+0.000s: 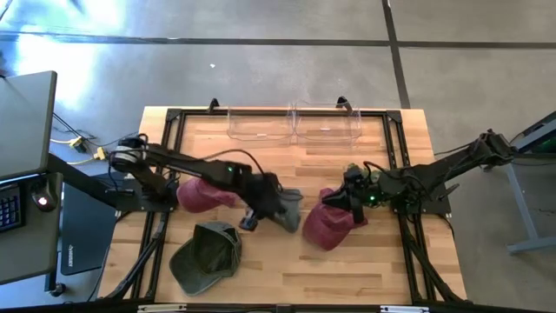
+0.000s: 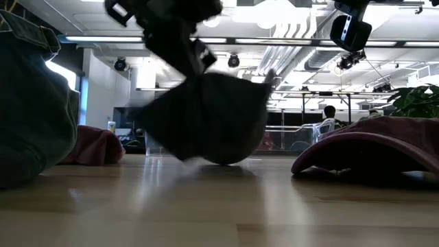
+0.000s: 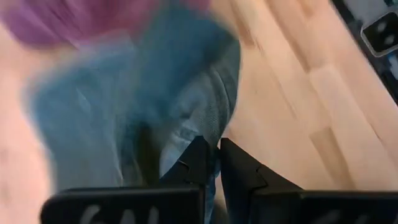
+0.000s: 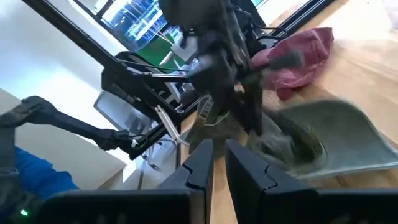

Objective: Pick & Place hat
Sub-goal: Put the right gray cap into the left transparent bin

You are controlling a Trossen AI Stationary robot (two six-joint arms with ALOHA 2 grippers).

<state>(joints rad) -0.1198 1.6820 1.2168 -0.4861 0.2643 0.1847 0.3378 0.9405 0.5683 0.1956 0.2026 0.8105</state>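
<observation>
Four caps are on the table. My left gripper is shut on a grey-blue hat at the table's middle. A maroon hat lies under the left arm. A second maroon hat rests on its brim toward the right. My right gripper hangs shut above it, touching nothing. An olive hat lies near the front edge. My left gripper pinches the grey-blue hat's cloth between its two fingers, coming from above and slanting down. The hat hangs below the fingers. Its lower end is at the table top; whether it still touches, I cannot tell.
Two clear plastic bins stand side by side at the table's far edge. Bare wood lies between the hats and the bins. A black frame rail runs along the table's right side.
</observation>
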